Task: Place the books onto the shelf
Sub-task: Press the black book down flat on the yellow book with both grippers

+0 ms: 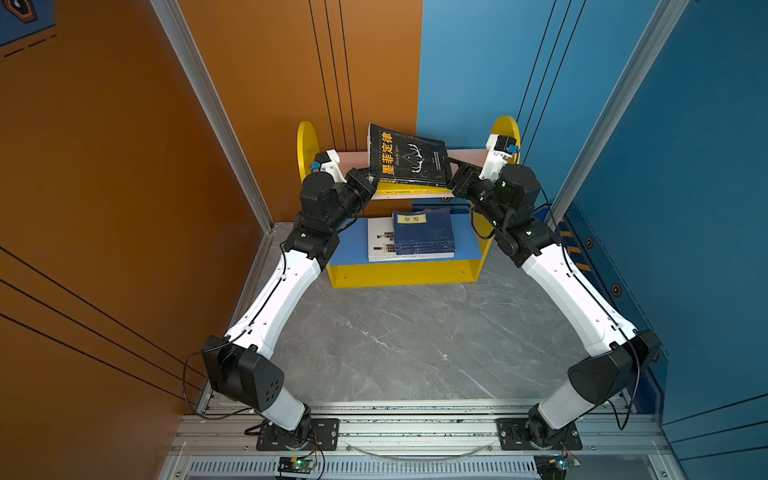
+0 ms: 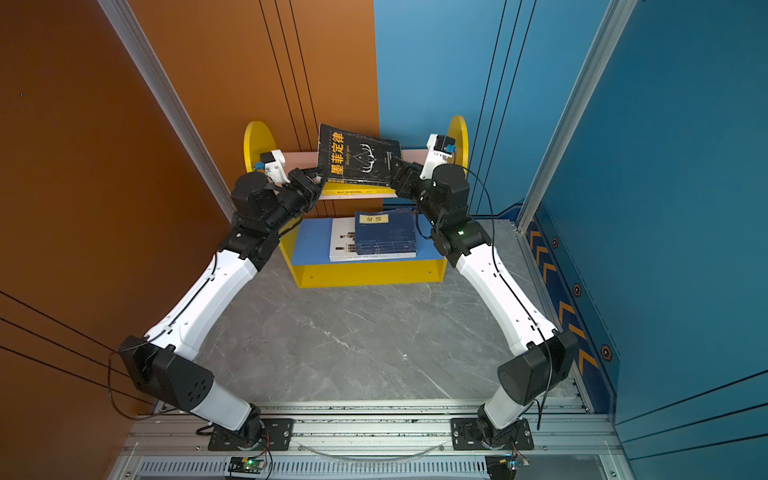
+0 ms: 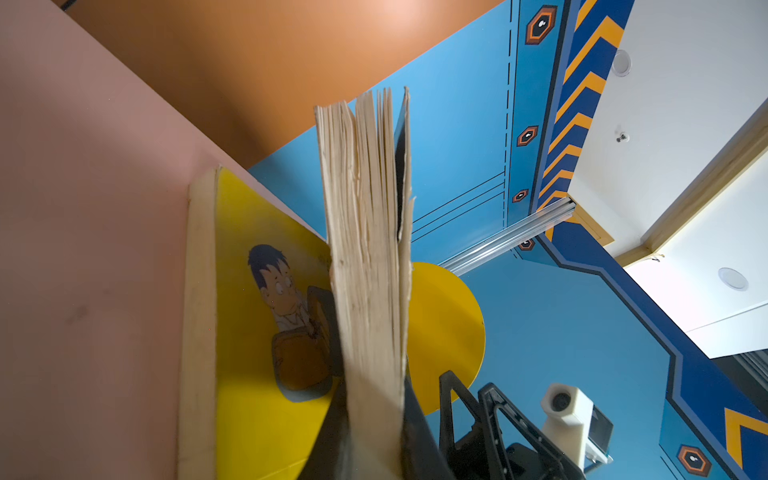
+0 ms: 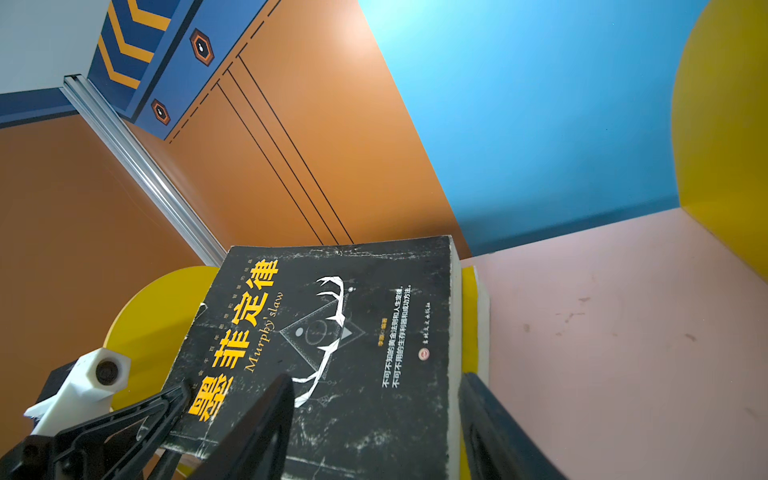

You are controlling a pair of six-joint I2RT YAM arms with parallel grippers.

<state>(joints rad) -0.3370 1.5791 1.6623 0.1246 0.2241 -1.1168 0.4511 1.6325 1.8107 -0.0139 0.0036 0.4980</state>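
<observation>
- The black book [image 1: 409, 160] hangs tilted over the shelf's [image 1: 403, 274] pink upper board [image 4: 602, 332], above a yellow book [image 3: 257, 332] lying flat there.
- The left gripper [image 1: 372, 178] pinches the black book's near left corner.
- The right gripper's [image 1: 455, 168] jaws stand spread about its right edge.
- Navy books [image 1: 424, 232] and a white book [image 1: 378, 245] lie stacked on the blue lower board [image 1: 349, 245].

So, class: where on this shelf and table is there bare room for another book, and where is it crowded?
Free: the blue lower board left of the white book; the pink upper board between the yellow book and the shelf's right side; the grey tabletop in front. Crowded: under the tilted black book, and the navy stack.
</observation>
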